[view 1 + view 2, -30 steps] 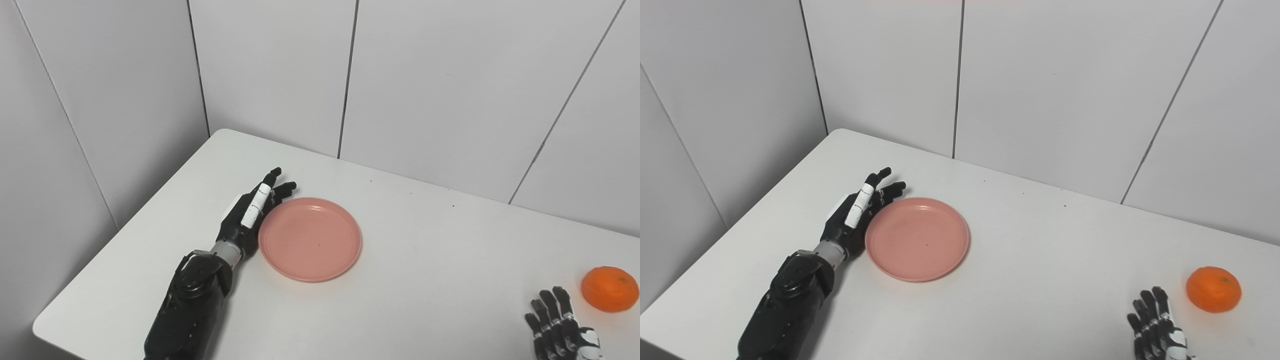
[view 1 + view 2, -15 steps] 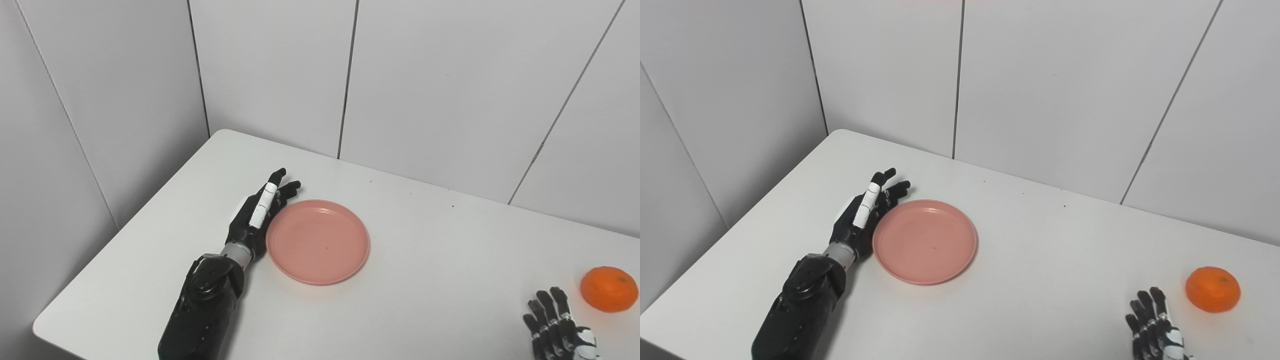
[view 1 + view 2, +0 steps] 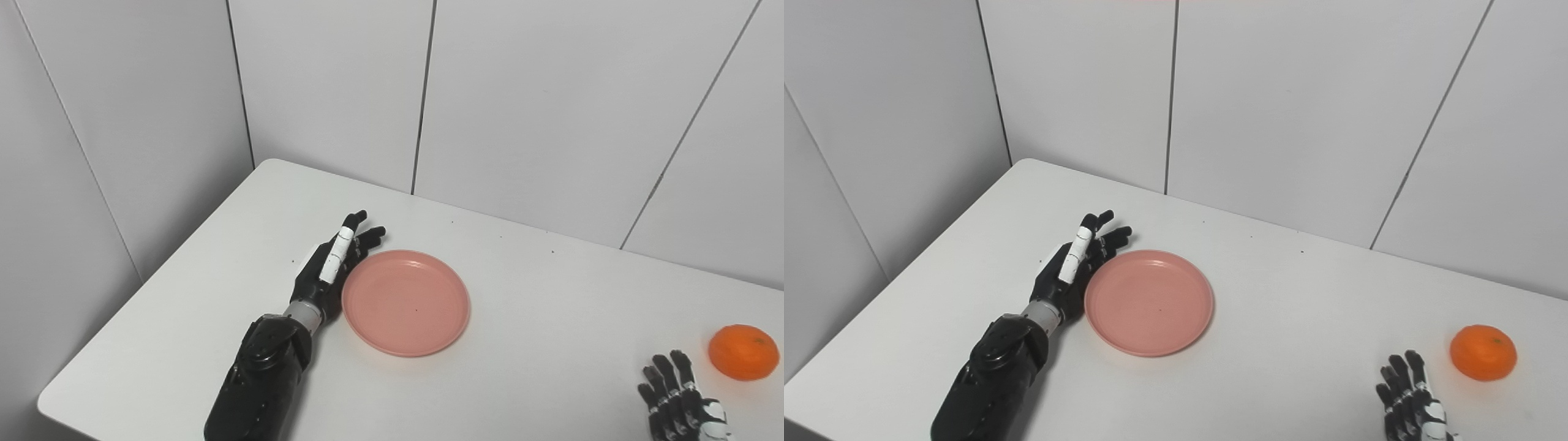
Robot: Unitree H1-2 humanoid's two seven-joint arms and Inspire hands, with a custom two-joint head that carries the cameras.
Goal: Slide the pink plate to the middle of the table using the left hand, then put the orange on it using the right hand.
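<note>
Left eye view: the left hand (image 3: 331,269) is resting on its side, fingers spread and holding nothing, its edge pressing against the left rim of the pink plate (image 3: 406,302). The plate is sitting on the white table (image 3: 539,318). Well to the plate's right, the right hand (image 3: 680,401) is resting with fingers apart, just beside the orange (image 3: 743,352).
</note>
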